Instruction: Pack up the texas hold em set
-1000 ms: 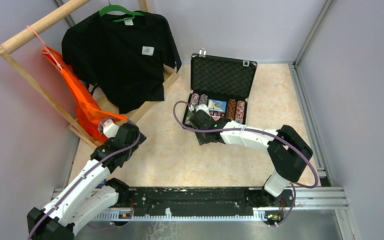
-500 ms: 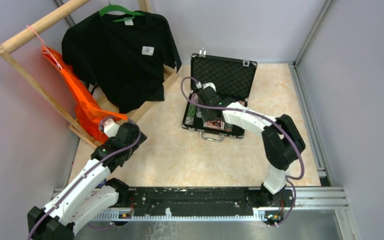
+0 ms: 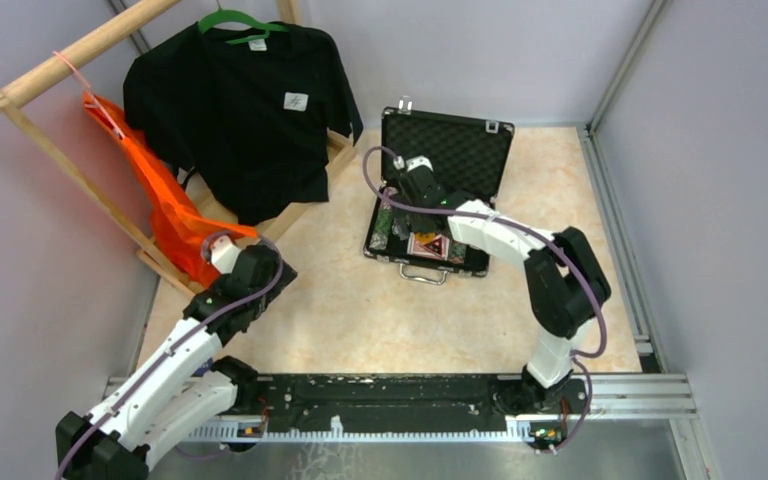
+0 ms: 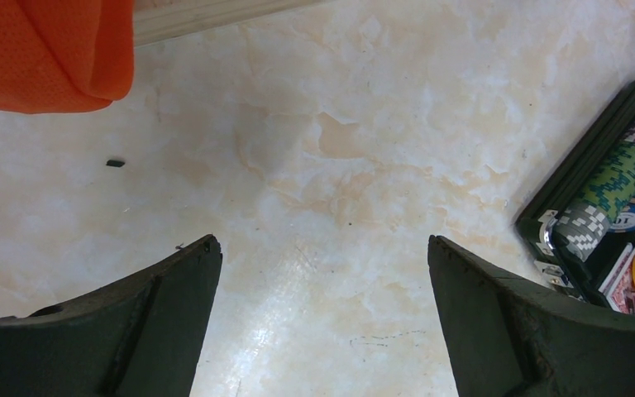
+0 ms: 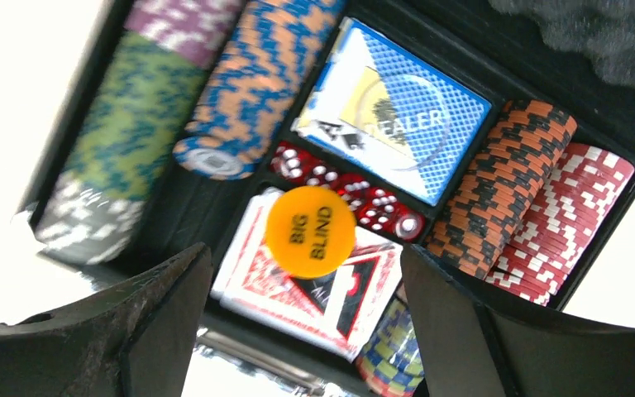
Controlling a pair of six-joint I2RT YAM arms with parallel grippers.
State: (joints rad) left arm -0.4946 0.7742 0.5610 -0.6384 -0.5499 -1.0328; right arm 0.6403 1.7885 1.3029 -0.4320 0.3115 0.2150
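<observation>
On your left, the left claw [image 4: 322,248] hangs released over bare worktop [image 3: 360,320], well apart from the set, with the corner of the orange bag [image 4: 50,50] above it. It grasps nothing and looks idle.

Moving right, the black case [image 3: 384,240] lies open on the worktop, its foam-lined lid [image 3: 450,155] standing up at the back. The tray has an empty gap below the orange-and-blue stack. The green chip stack [image 5: 132,124] and the orange-and-blue stack [image 5: 256,83] sit on the left side. In the middle are the blue deck [image 5: 397,124], the red dice [image 5: 343,194] and the red-backed cards [image 5: 331,306]. The orange-and-black stack [image 5: 504,182] and the red-and-white stack [image 5: 570,223] sit on the right. The round yellow "BIG BLIND" token [image 5: 311,231] lies on top of the red-backed cards.

Your right claw [image 5: 304,255] hovers just above that token with its fingers spread wide. They touch neither the token nor the cards, so it is released and empty.

I judge the loading to be not yet done, as a blue token still lies outside the case, by the left arm. What is left is to put the blue token in the case, lift the right claw clear, fold the lid down over the tray and fasten the silver latches [image 3: 493,127]. Check first that the yellow token sits low enough for the lid to shut.
</observation>
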